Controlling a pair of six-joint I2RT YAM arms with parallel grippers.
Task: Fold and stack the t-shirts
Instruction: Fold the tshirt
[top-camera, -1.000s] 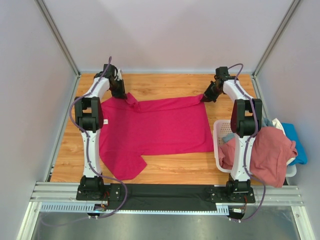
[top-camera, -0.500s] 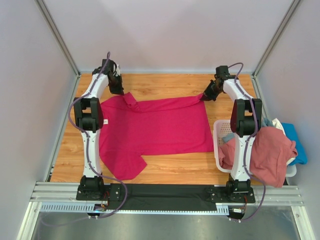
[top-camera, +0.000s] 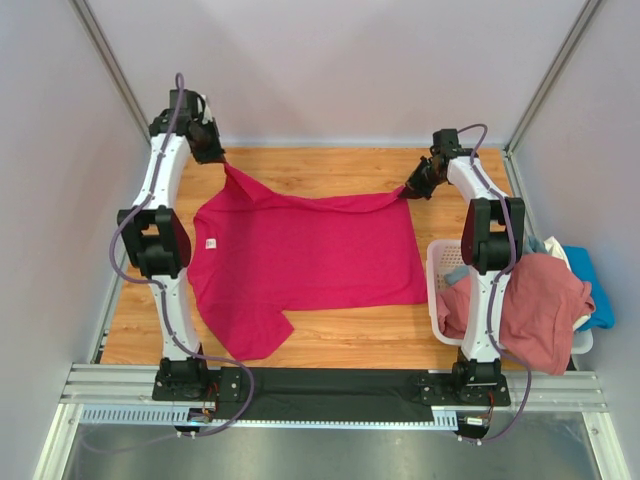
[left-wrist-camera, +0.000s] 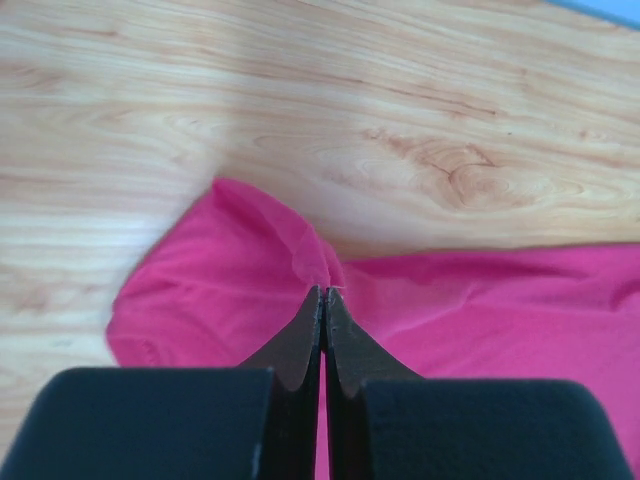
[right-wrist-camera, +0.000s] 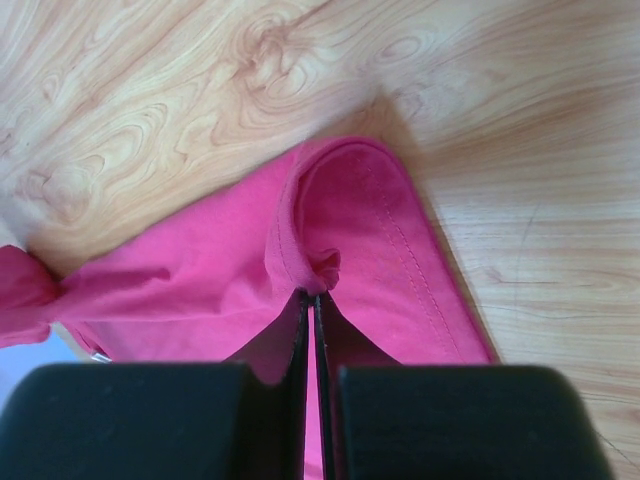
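White lattice basket (right side) on wooden table

Maybe four t-shirts — one basket

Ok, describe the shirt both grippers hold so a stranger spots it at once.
Start at the light wooden tabletop between the two arms. Spread across its middle lies a magenta-red short-sleeved cloth t-shirt, its far corners pinched by the left gripper and right gripper. Unlike the dusty pink shirt heaped over the white plastic lattice basket at the right, it lies spread out.
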